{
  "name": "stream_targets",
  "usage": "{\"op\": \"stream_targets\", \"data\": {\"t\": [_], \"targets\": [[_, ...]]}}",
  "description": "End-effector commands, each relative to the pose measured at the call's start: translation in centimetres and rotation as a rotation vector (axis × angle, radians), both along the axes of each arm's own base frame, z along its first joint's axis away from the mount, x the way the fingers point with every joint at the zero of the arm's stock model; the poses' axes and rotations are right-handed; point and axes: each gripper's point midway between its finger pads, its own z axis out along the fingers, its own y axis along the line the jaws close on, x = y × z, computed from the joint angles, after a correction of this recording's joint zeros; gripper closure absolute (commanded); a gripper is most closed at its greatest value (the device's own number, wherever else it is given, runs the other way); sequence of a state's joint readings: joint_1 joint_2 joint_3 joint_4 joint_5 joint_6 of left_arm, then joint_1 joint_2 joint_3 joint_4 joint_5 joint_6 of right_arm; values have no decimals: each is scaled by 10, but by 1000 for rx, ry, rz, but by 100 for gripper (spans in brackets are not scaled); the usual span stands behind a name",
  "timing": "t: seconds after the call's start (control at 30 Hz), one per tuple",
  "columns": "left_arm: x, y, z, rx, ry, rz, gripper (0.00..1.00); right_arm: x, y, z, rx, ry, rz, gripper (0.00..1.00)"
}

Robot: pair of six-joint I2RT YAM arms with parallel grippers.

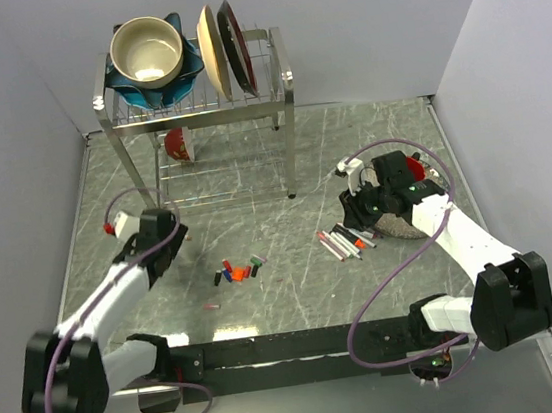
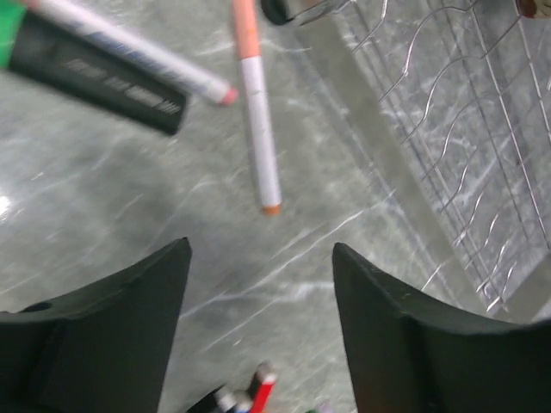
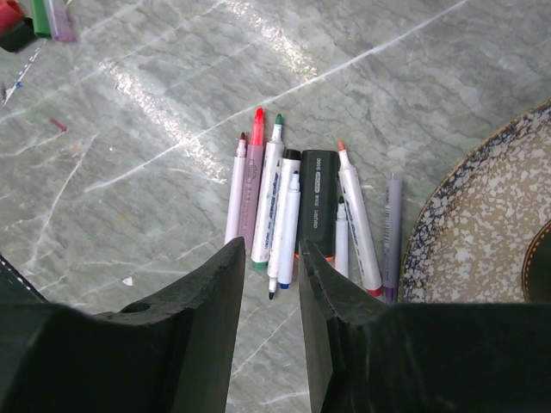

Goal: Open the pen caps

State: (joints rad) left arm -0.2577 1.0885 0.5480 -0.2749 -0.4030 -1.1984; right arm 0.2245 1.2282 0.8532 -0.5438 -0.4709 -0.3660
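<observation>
Several slim uncapped marker pens (image 3: 284, 215), their print unreadable, lie just beyond the right gripper (image 3: 271, 248), narrowly parted and empty; tiny coloured pen caps (image 1: 238, 269) lie near the wide-open, empty left gripper (image 2: 261, 249).

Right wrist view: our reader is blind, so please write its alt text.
A row of pens, several with bare tips, lies on a grey marbled table, just beyond two black fingers slightly apart and holding nothing. A speckled plate shows at right.
</observation>
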Motion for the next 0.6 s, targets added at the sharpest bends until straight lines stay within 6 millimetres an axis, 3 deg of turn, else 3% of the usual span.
{"op": "stream_targets", "data": {"t": [0.0, 0.07, 0.23, 0.57], "targets": [[30, -9, 5, -12, 59, -36, 34, 11, 5, 30, 33, -89, 21, 61], [41, -11, -5, 0, 131, -37, 42, 10, 5, 30, 33, -90, 21, 61], [44, -9, -34, 35, 273, -25, 60, 10, 4, 31, 35, -93, 21, 61], [43, -6, -58, 60, 343, -10, 52, 10, 5, 30, 35, -86, 22, 61]]}}
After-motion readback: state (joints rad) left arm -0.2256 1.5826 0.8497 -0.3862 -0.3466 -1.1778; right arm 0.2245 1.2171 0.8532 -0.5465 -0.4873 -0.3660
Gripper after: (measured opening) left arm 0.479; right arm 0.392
